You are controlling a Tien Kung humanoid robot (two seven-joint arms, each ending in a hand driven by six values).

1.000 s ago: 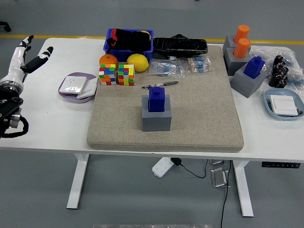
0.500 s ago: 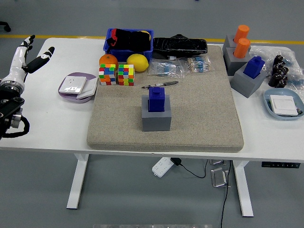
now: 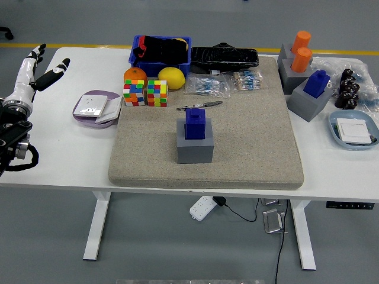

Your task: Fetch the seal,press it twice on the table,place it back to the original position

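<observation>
A blue seal (image 3: 196, 123) stands upright in a grey block holder (image 3: 195, 147) at the middle of the beige felt mat (image 3: 249, 154). My left hand (image 3: 37, 70) hovers at the table's far left edge, fingers spread and empty, far from the seal. The black left forearm (image 3: 12, 133) runs down the picture's left side. My right arm does not show.
A second blue seal on a grey block (image 3: 312, 94) and two orange seals (image 3: 301, 52) stand at the right. Two colour cubes (image 3: 145, 93), an orange, a lemon, a blue bin (image 3: 160, 53), a purple dish (image 3: 95, 107), a pen (image 3: 199, 106) and plastic bags lie at the mat's back and left side.
My left hand has barely moved at the table's left edge, still spread. Nothing on the table has moved.
</observation>
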